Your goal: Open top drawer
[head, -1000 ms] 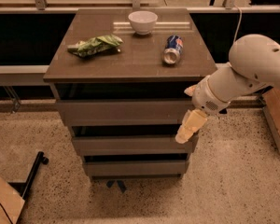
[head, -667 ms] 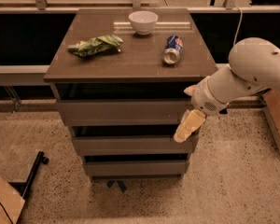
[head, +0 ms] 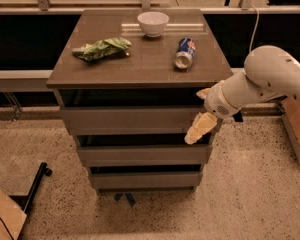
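- Camera view: the top drawer (head: 130,119) sits directly under the worktop (head: 140,71), widest of the three fronts, and by your inspector's judgement it is not yet drawn out.
- Your gripper (head: 202,111) is at the right end of that front. The fingers (head: 200,128) are spread, one tip in the dark gap above the panel, the other hanging across its lower edge. Contact cannot be confirmed.
- Risk: the front is flat and handle-less, and a hold this near the corner may slip off sideways when you pull.
- Risk: the lower finger reaches toward the middle drawer (head: 140,155), so you could catch the wrong front.
- Risk: an off-centre pull may skew the drawer and jolt the bowl (head: 153,23) and can (head: 184,53).
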You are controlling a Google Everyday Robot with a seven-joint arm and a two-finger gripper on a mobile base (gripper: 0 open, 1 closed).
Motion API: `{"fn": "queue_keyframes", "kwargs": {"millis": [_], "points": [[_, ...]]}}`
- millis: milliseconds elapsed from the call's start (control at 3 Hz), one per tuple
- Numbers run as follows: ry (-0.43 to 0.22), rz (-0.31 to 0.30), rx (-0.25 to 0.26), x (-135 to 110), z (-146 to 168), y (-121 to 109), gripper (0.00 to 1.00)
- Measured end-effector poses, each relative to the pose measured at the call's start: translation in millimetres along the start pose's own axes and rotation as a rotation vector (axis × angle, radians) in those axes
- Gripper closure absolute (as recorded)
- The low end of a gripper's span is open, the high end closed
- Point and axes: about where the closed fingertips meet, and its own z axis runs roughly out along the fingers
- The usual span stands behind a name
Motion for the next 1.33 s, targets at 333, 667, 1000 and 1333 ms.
{"fn": "queue_keyframes", "kwargs": {"millis": [333, 667, 1000, 1333], "points": [[-0.025, 0.038, -0.014, 12.7, 16.4, -16.3, 0.00], [-0.043, 0.070, -0.033, 25.9, 36.6, -31.3, 0.00], [-0.078, 0.104, -0.053, 40.0, 61.0, -52.7, 0.00], [-0.078, 0.105, -0.053, 40.0, 61.4, -52.5, 0.00]]}}
